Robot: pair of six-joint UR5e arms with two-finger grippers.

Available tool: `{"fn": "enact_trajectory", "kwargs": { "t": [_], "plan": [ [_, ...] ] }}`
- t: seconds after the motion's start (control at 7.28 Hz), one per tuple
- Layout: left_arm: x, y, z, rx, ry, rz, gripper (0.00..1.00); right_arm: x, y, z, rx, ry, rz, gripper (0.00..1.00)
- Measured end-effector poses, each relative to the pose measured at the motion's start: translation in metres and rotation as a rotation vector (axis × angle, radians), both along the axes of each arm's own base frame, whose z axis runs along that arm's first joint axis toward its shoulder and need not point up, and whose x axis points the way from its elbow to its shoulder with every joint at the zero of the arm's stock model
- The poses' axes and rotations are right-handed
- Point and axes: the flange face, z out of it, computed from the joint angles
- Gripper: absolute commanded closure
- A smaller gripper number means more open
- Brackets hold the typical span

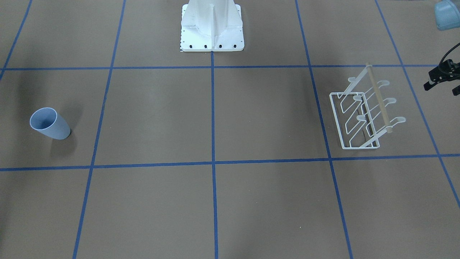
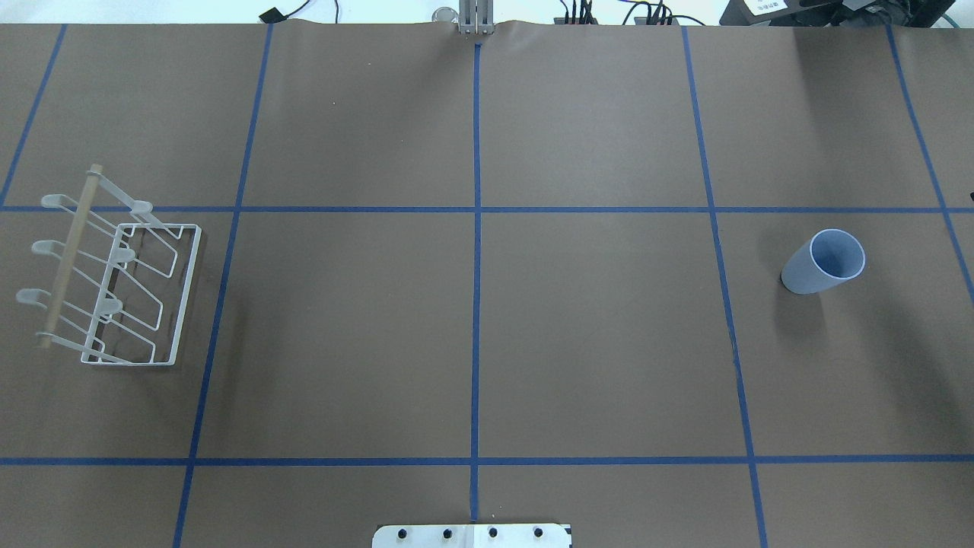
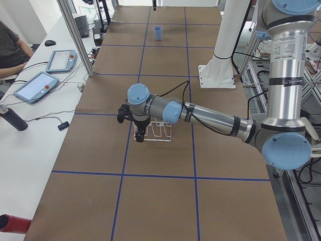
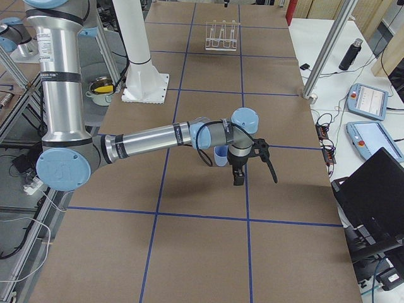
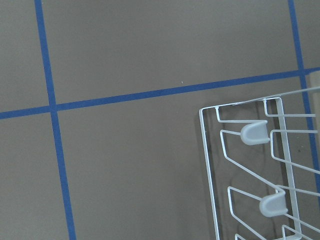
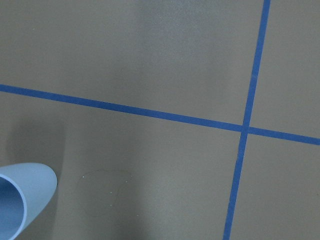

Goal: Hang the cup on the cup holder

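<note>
The pale blue cup (image 1: 50, 124) stands upright, rim up, on the brown table at the robot's right side (image 2: 823, 262). Its rim shows in the lower left corner of the right wrist view (image 6: 20, 200). The white wire cup holder (image 1: 363, 111) with its tan wooden rod stands at the robot's left side (image 2: 114, 281), with no cup on it. My left gripper (image 1: 442, 88) hovers just beyond the holder and looks open and empty. My right gripper (image 4: 255, 180) hovers beside the cup (image 4: 220, 155), not touching it; it is open and empty.
The white robot pedestal (image 1: 212, 28) stands at the table's middle rear edge. Blue tape lines grid the table. A side bench holds tablets (image 3: 35, 85) and a bottle (image 3: 12, 119), with a seated person (image 3: 10, 47) there. A laptop (image 4: 372, 202) sits past the right end.
</note>
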Motion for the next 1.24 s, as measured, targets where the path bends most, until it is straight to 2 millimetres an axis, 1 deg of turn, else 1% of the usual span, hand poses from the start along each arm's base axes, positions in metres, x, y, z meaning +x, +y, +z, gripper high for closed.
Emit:
{"fn": "enact_trajectory", "kwargs": {
  "t": [0.14,0.55,0.96,1.1,1.24],
  "plan": [
    [0.0,-0.001,0.001,-0.002,-0.002,-0.001,0.02,-0.005,0.0,-0.001,0.003,-0.002,-0.01,0.0],
    [-0.001,-0.008,-0.008,0.02,-0.001,-0.004,0.02,-0.026,0.0,-0.009,0.019,-0.005,-0.052,0.0],
    [-0.001,-0.009,-0.009,0.016,-0.002,-0.008,0.02,-0.037,0.001,-0.019,0.035,-0.011,-0.068,0.0],
    [-0.001,-0.009,-0.008,0.013,-0.002,-0.009,0.02,-0.043,0.0,-0.023,0.033,-0.018,-0.072,0.0],
    [-0.001,-0.009,-0.008,0.009,-0.002,-0.012,0.02,-0.054,-0.001,-0.029,0.023,-0.028,-0.073,0.0]
  ]
}}
